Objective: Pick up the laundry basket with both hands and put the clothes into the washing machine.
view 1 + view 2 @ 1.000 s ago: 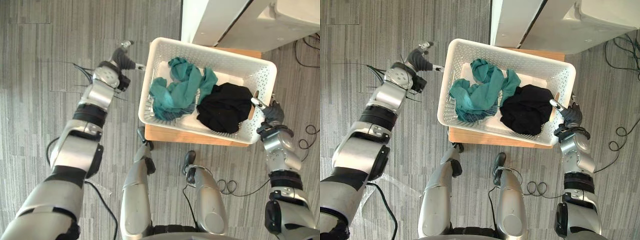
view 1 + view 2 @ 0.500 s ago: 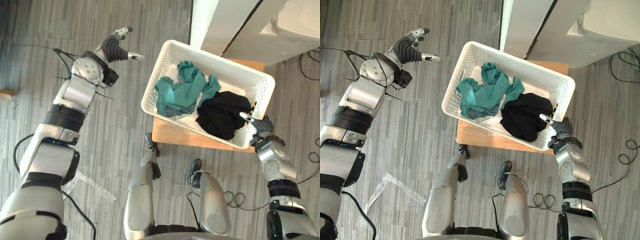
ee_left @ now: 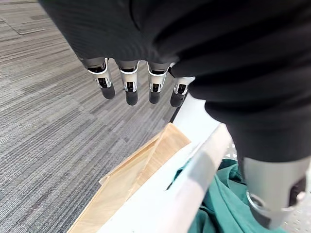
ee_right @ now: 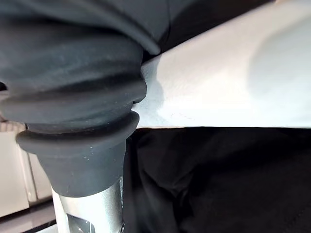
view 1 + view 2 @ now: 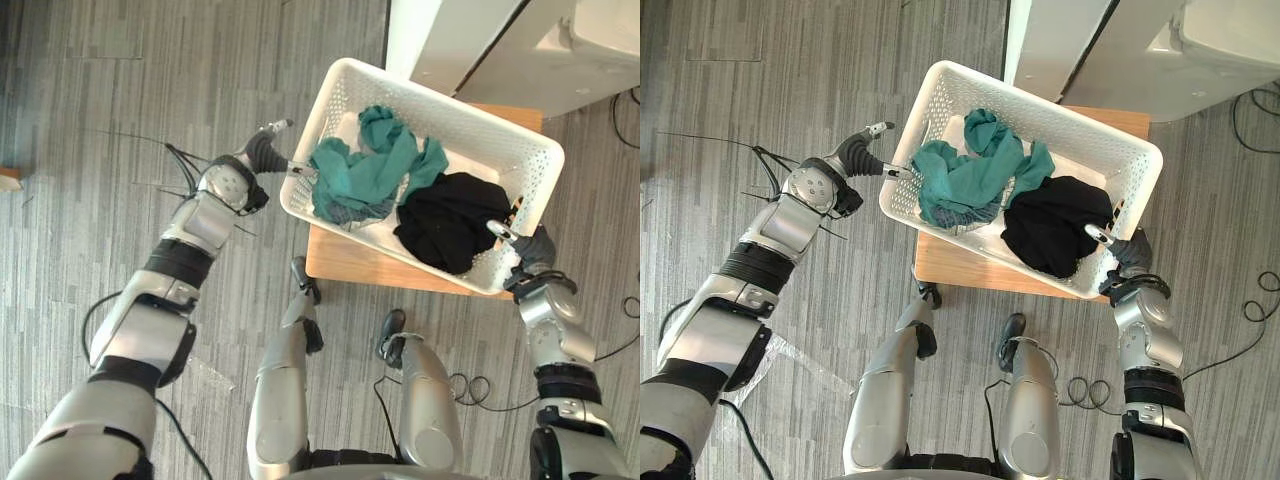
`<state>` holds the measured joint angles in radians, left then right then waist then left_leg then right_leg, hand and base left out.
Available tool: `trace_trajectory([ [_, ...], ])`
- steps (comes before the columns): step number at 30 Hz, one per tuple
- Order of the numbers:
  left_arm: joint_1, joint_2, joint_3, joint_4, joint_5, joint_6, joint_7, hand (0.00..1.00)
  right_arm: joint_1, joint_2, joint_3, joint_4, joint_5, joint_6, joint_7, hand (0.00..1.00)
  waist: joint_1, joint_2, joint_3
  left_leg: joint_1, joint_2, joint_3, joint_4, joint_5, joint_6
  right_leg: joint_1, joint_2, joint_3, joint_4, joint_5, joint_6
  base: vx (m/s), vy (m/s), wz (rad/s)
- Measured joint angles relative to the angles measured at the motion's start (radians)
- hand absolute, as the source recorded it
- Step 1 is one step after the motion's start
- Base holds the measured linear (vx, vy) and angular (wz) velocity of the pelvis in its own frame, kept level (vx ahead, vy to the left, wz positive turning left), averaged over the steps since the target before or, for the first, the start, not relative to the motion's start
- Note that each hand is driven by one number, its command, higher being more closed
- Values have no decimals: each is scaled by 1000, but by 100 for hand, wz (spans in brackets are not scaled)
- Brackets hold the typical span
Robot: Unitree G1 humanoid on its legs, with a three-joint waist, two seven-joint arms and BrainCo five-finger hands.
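The white laundry basket (image 5: 440,96) rests skewed on a low wooden stool (image 5: 365,266). Inside lie teal clothes (image 5: 365,175) and a black garment (image 5: 450,220). My left hand (image 5: 260,156) is at the basket's left end. Its thumb reaches over the rim, and its straight fingers (image 3: 129,90) hang outside the wall, open and empty. My right hand (image 5: 535,256) is at the basket's right end, thumb hooked over the rim beside the black garment. The right wrist view has that thumb (image 4: 85,213) against the white rim (image 4: 218,82).
The white washing machine (image 5: 500,40) stands just beyond the basket at the top right. Grey plank floor lies to the left, with a small brown object (image 5: 8,178) at the far left edge.
My left hand swung from out over the floor back to the basket's left rim. The right hand stayed on the right rim. The camera shifted a little.
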<state>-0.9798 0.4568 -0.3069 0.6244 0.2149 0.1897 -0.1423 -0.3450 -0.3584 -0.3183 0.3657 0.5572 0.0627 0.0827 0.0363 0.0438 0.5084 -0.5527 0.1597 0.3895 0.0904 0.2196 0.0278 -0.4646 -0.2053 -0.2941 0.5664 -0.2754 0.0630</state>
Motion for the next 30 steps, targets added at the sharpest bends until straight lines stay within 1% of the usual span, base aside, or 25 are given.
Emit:
trace_trajectory([
  [1, 0, -29, 43, 23, 6, 1, 16, 0, 0, 3, 0, -6, 0, -5, -1, 0, -4, 0, 0, -5, 1, 0, 4, 0, 0, -5, 1, 2, 0, 0, 0, 66, -71, -3],
  [2, -3, -37, 61, 31, 13, 1, 21, 0, 0, 6, -2, -14, 0, -7, -2, 0, -7, 0, 0, -11, 2, 0, 8, 0, 0, -9, 1, 3, 0, 0, 0, 65, -69, -3],
  [3, -8, -55, 109, 53, 19, 1, 46, 0, -4, 20, -5, -29, 0, -12, -12, 0, -15, -1, 1, -21, 4, 0, 14, 0, 0, -16, 2, 3, 1, 0, 0, 44, -45, -1],
  [4, -11, -61, 129, 67, 24, 1, 58, 0, -6, 29, -5, -37, 0, -14, -17, 0, -20, -1, 1, -25, 4, -1, 15, 0, 0, -19, 2, 3, 2, 0, 0, 55, -55, -2],
  [5, -28, -77, 170, 101, 34, 1, 77, 0, -8, 44, -13, -41, 1, -24, -18, 0, -21, -3, 2, -30, 5, 1, 15, 0, 0, -27, 3, 6, 4, 0, 0, 51, -57, -3],
  [8, -63, -109, 238, 142, 34, 0, 126, 0, -15, 66, -19, -43, 2, -41, -24, 0, -20, -4, 3, -30, 11, 3, 15, 2, -1, -30, 12, 13, 3, 0, -1, 51, -69, -6],
  [13, -106, -129, 314, 171, 32, -1, 164, 0, -21, 78, -19, -58, 4, -48, -41, 0, -23, -6, 4, -33, 18, 10, 13, 5, -5, -44, 19, 26, 1, 4, -6, 41, -64, -9],
  [18, -111, -140, 317, 172, 27, -1, 167, 0, -21, 78, -18, -58, 4, -48, -58, 0, -23, -9, 6, -33, 27, 16, 13, 11, -3, -43, 29, 31, -8, 9, -12, 71, -63, -5],
  [21, -115, -140, 311, 174, 13, -1, 167, 0, -21, 78, -17, -58, 4, -47, -59, 0, -24, -9, 6, -31, 30, 16, 13, 18, -11, -43, 31, 33, -10, 11, -15, 58, -69, -4],
  [22, -131, -140, 305, 188, 14, -1, 167, 0, -21, 78, -16, -57, 4, -47, -59, 0, -24, -9, 6, -30, 30, 16, 12, 22, -16, -43, 31, 33, -10, 12, -16, 59, -75, -4],
  [25, -172, -140, 283, 209, 15, 0, 164, 0, -21, 78, -16, -57, 5, -47, -59, 0, -24, -9, 6, -25, 30, 16, 8, 25, -15, -42, 34, 36, -13, 17, -20, 43, -50, -5],
  [27, -198, -137, 251, 212, 24, -2, 157, 0, -22, 77, -15, -57, 17, -46, -59, 0, -23, -9, 6, -18, 30, 16, -17, 52, -35, -42, 38, 40, -33, 32, -19, 36, -52, -8],
  [30, -197, -132, 207, 213, 42, -2, 121, 0, -20, 76, -15, -57, 22, -42, -59, 0, -24, -9, 6, -17, 31, 16, -22, 53, -37, -42, 44, 49, -48, 42, -17, 40, -52, -12],
])
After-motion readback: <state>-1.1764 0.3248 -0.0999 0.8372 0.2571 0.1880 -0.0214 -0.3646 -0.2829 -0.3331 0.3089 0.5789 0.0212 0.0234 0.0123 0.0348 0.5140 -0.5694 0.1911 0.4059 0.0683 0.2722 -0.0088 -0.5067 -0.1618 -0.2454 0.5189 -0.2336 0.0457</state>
